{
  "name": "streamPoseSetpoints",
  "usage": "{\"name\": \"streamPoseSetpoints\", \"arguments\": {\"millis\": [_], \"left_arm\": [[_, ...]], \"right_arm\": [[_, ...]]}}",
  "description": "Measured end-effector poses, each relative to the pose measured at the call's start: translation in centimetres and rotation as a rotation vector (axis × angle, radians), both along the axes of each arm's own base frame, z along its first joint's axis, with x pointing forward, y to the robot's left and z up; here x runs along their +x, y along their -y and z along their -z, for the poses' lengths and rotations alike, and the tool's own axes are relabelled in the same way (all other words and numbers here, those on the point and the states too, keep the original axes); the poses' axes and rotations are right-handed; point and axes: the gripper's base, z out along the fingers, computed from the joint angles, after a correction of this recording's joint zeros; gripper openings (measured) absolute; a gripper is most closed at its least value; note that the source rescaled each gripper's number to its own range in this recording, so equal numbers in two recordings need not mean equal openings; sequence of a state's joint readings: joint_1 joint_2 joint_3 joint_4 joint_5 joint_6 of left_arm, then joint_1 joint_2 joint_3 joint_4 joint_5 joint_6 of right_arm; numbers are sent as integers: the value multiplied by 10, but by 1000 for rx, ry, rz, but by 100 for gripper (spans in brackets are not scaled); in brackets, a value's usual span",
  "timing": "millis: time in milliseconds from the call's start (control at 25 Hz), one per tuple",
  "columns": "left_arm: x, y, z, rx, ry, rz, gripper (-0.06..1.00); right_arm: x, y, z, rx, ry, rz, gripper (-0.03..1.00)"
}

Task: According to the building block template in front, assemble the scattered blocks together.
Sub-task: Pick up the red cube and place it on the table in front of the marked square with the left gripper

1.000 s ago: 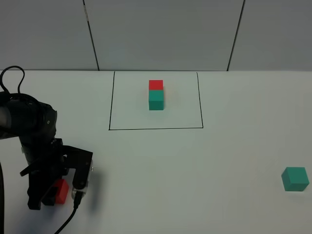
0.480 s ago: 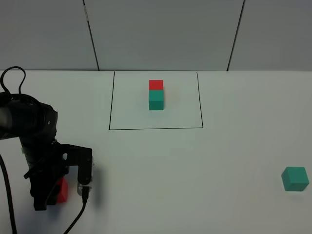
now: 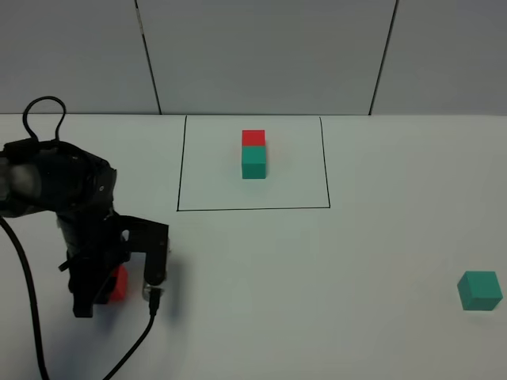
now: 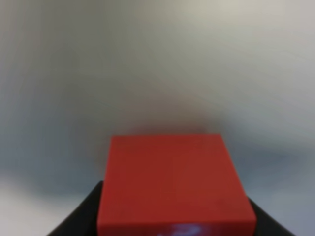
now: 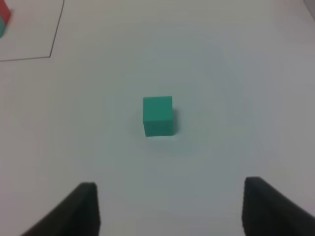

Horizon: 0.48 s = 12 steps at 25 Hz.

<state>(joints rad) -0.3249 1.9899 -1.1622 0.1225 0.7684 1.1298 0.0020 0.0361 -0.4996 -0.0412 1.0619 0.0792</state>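
While left tool (image 3: pixel 107 291) grips, red cube (image 4: pixel 172 182) looks matte.

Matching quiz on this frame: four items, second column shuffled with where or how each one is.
1. loose red cube
2. loose teal cube
3. template pair
4. right claw

A. inside the black rectangle
B. open, holding nothing
C. gripped by the shut left claw
D. alone on the table, right side

Pairs: 1-C, 2-D, 3-A, 4-B

Bright, even light; background behind the red cube (image 4: pixel 172 182) smeared with blur.
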Motion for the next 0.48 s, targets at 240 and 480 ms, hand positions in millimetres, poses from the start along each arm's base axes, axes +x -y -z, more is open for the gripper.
{"name": "streamPoseSetpoints", "arguments": {"millis": [240, 480], "left_arm": [[11, 41, -18, -81, 65, 35, 0], [30, 77, -35, -150, 70, 34, 0]], "right_arm": [[0, 0, 0, 0, 0, 0, 56], [0, 0, 0, 0, 0, 0, 56]]}}
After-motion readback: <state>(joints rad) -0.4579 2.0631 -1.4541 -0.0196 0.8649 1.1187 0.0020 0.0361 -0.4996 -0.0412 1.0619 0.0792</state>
